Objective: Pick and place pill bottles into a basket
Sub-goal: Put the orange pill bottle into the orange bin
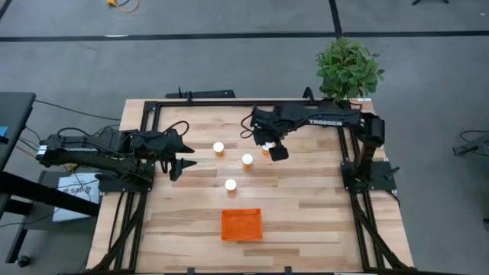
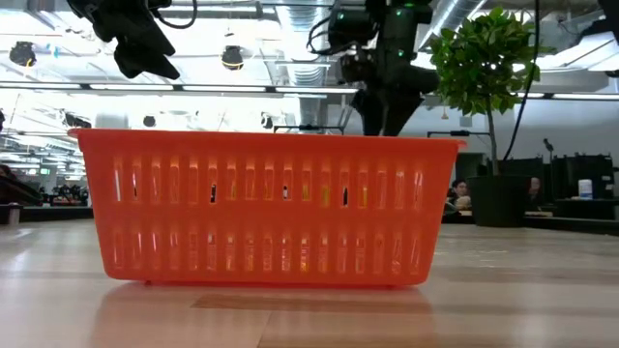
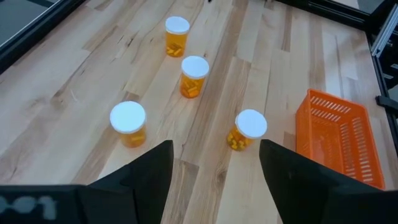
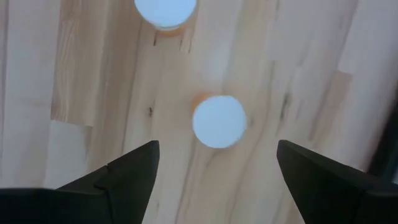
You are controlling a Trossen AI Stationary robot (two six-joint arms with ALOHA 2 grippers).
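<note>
My right gripper (image 1: 269,147) hangs directly above one small translucent orange pill bottle with a round white cap (image 4: 218,121), toward the table's far edge, fingers spread wide and empty. Three more capped bottles (image 1: 231,184) stand mid-table. The bright orange mesh plastic basket (image 1: 241,224) sits near the front edge, nothing visible inside. My judgement: descend straight, cap centred between fingers, close below the cap. Left gripper (image 1: 182,161) waits near the left edge, fingers half open, empty.

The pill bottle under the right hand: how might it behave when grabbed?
The bottle looks like a hard, smooth plastic cylinder, so probably stiff but a bit slippery. Standing upright on the table, it would likely roll if tipped. Probably light.
</note>
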